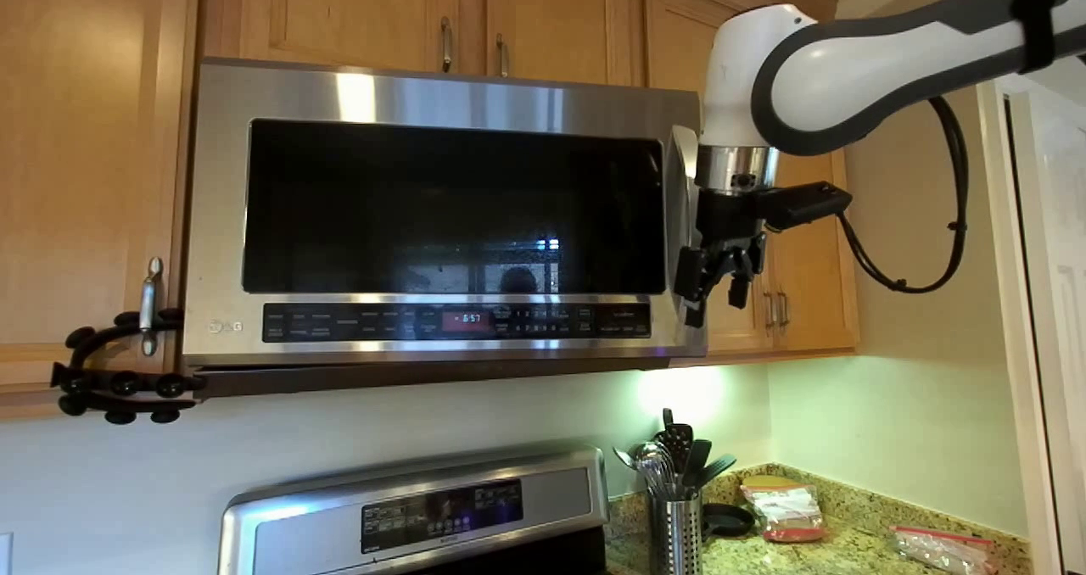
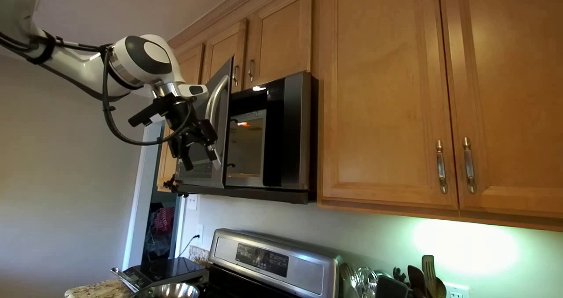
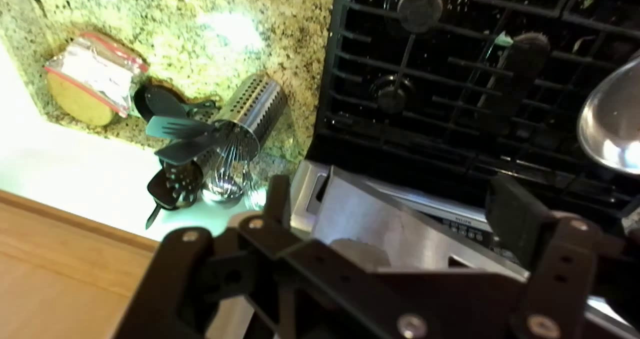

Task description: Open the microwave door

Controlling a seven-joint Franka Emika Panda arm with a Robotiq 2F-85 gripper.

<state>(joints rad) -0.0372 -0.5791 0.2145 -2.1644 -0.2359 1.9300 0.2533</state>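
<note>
The microwave door point(image 1: 450, 210) has a steel frame, a dark glass window and a control strip. In an exterior view the door point(image 2: 218, 179) stands partly open, swung away from the microwave's body point(image 2: 294, 135). Its curved steel handle point(image 2: 215, 102) is beside my gripper point(image 2: 202, 158). My gripper point(image 1: 717, 299) points down near the handle's lower end, at the door's free edge. In the wrist view my gripper point(image 3: 392, 194) has its fingers wide apart, with the door's lower corner point(image 3: 370, 219) showing between and below them. Contact with the door cannot be told.
Wooden cabinets point(image 1: 560, 24) surround the microwave. Below is the stove point(image 2: 272, 263). A utensil holder point(image 3: 257, 111) stands on the granite counter beside it. A metal pan point(image 3: 617, 119) is on the stove. A black flexible tripod point(image 1: 127, 380) hangs at the microwave's lower corner.
</note>
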